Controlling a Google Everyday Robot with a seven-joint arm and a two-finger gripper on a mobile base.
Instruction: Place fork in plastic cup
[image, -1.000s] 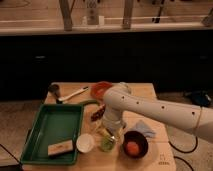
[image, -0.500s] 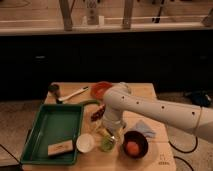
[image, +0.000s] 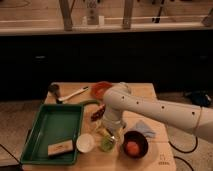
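The robot's gripper (image: 111, 134) hangs at 12 o'clock of the small translucent yellow-green plastic cup (image: 106, 145), just above it; its grip cannot be told.

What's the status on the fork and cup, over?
Tool low over plastic cup. Fork not visible. White cup and dark bowl flank it closely.
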